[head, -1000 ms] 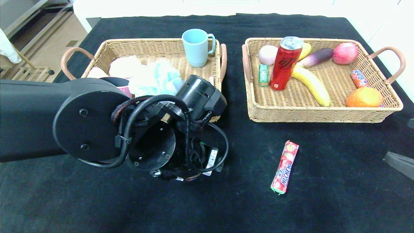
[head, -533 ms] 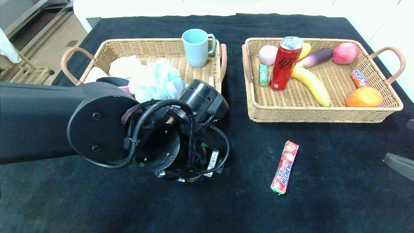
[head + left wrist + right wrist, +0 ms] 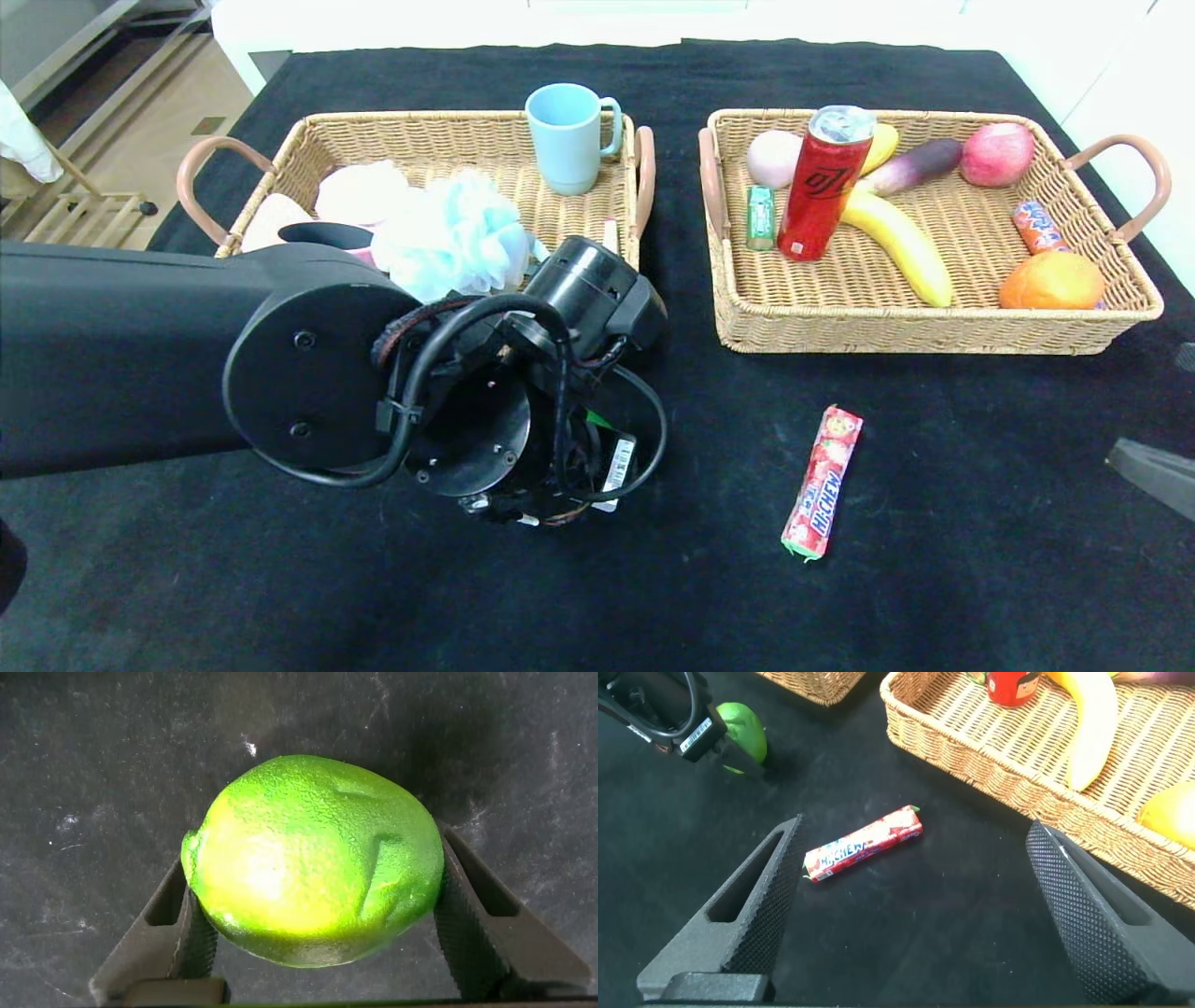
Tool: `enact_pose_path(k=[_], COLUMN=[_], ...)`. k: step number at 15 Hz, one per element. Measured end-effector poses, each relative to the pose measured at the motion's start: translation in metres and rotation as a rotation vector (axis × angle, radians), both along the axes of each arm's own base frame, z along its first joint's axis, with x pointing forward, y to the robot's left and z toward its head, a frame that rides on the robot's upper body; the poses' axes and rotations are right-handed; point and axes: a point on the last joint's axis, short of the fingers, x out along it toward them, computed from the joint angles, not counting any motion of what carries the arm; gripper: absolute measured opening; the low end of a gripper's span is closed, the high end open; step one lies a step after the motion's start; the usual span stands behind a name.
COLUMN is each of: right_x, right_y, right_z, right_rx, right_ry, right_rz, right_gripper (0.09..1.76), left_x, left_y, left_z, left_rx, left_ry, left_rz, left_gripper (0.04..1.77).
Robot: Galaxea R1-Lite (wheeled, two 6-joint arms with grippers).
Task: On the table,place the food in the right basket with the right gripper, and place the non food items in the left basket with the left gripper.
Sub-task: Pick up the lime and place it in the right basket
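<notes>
1. Left gripper (image 3: 313,929): down at the table in front of the left basket (image 3: 308,140), fingers (image 3: 192,938) touching both sides of a lime (image 3: 313,859).
2. Right gripper (image 3: 915,905): fingers spread wide, holding nothing, above the candy stick (image 3: 864,843).
3. Right basket (image 3: 934,327): holds food.

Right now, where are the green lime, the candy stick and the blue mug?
Lime (image 3: 313,859): left wrist view, middle of its skin.
Candy stick (image 3: 822,482): head view, mid-wrapper.
Blue mug (image 3: 564,140): head view, outer wall.
</notes>
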Motion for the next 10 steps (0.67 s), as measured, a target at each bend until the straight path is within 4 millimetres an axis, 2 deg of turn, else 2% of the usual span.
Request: enact_pose_path(k=[6, 10], right_x=[0.000, -0.001], right_y=[0.000, 0.000], right_z=[0.000, 0.000], right_rx=[0.001, 0.003], right_ry=[0.003, 0.000], right_rz=[0.004, 0.005], right_gripper=[1.71, 1.71], left_x=[-0.002, -0.021], left_y=[0.001, 0.004], left_z=[0.001, 0.019], left_rx=[-0.003, -0.030], left_ry=[0.000, -0.032], left_rz=[0.003, -0.041], left_gripper=[1.31, 1.31])
